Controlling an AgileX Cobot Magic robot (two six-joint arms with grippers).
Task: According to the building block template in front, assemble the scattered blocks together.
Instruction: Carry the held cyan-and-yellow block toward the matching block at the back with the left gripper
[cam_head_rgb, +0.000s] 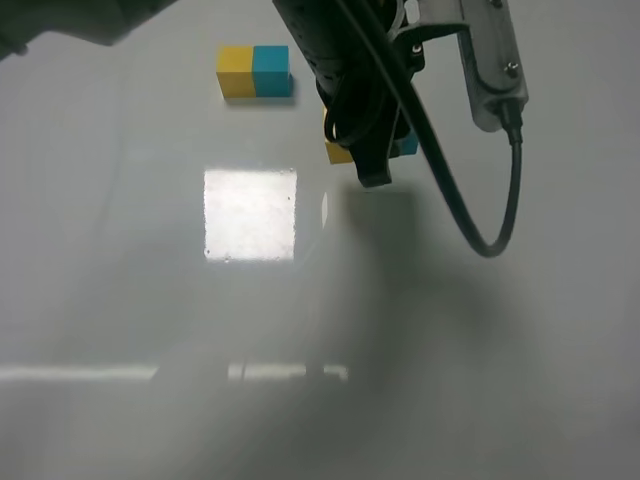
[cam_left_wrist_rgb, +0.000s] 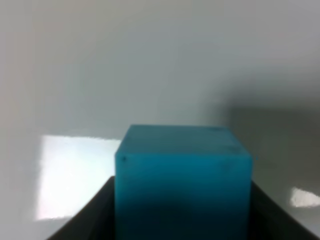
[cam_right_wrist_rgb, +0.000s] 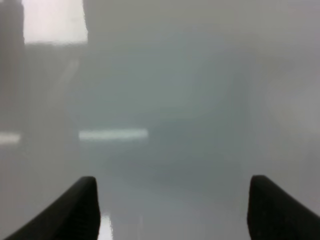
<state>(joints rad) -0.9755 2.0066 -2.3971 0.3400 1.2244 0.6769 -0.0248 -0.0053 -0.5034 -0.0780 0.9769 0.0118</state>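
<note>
Teal cube (cam_left_wrist_rgb: 182, 175): clamped between left gripper (cam_left_wrist_rgb: 182, 217) fingers, beside yellow cube (cam_head_rgb: 338, 152), right of template (cam_head_rgb: 254, 71) in the high view. Contact is hidden by the arm. Probably light, rigid, slick: grip 2 opposite flat faces. Right gripper (cam_right_wrist_rgb: 172, 210) wide open, empty.

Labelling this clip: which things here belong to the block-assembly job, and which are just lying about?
Job: plain yellow-and-teal two-cube template bar; loose yellow cube; loose teal cube.
Lying about: nothing else, only the white table.
</note>
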